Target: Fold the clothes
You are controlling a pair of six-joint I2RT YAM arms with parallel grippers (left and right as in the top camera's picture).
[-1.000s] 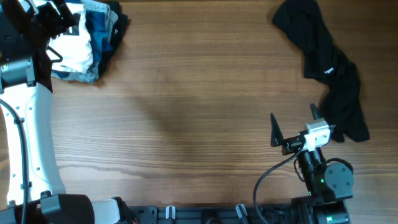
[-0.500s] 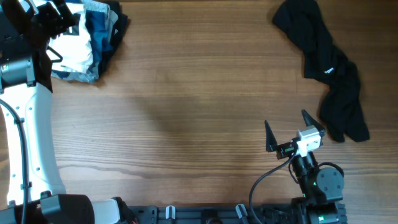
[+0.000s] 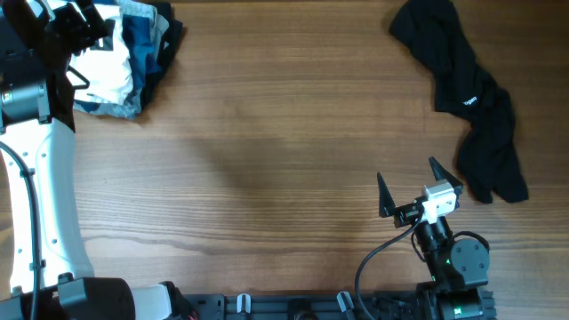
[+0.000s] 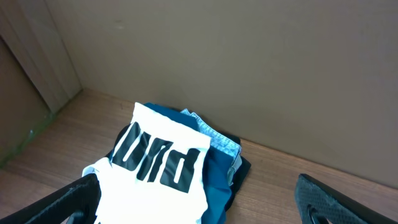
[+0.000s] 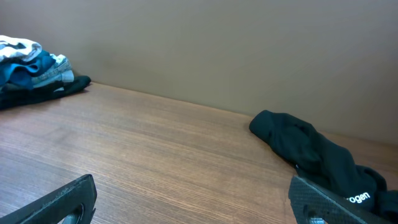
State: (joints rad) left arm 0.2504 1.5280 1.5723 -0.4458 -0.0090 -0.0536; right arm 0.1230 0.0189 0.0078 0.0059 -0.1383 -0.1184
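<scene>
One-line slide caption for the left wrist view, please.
Open left gripper hovers over a white shirt with black lettering, lying atop blue and dark clothes on a wooden table.

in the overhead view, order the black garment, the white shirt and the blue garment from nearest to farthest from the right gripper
From the right gripper:
1. black garment, right side of the table, just beyond the gripper.
2. blue garment, far left corner, on the pile's nearer edge.
3. white shirt, same pile, slightly further left.

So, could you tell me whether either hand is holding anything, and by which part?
Nothing is held: the left hand is open by the white shirt; the right hand is open too.
</scene>
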